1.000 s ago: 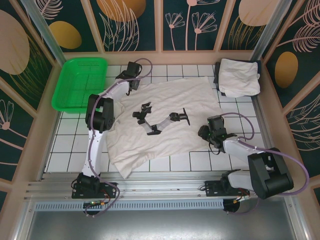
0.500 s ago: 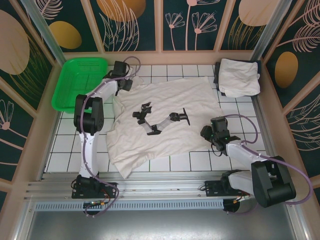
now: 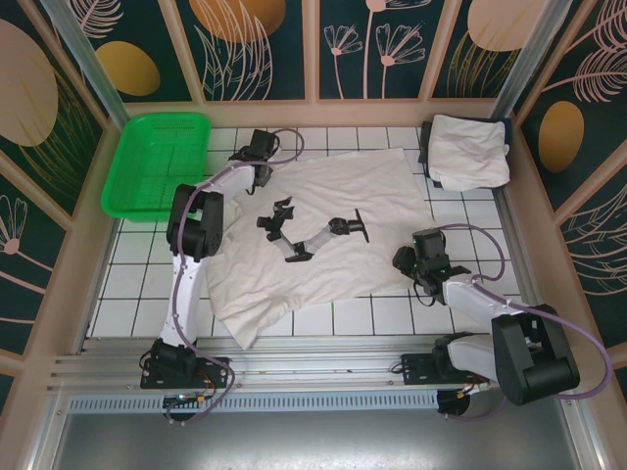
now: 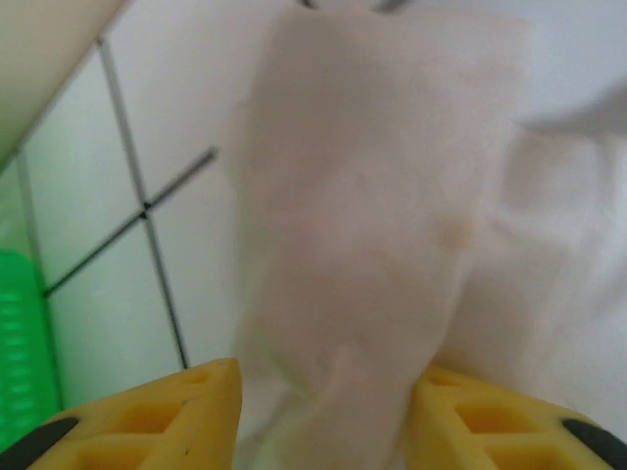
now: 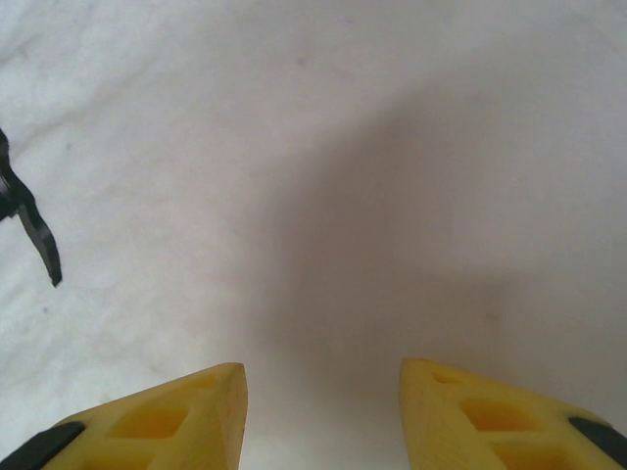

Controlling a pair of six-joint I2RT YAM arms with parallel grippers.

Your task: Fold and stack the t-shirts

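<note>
Since half a second ago the left gripper point(image 3: 259, 176) has swung right, away from the basket point(image 3: 162, 117), jaws apart astride a fold of the shirt point(image 3: 333, 276) spread mid-table, while the right gripper point(image 3: 404, 260) hovers parted over its right edge, holding nothing.

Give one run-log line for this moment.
left end effector: open at spread t-shirt far-left corner | right end effector: open over its right side

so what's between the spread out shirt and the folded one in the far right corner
A narrow strip of bare white tile, seen in the top view; the spread t-shirt stops just short of the folded t-shirt.
</note>
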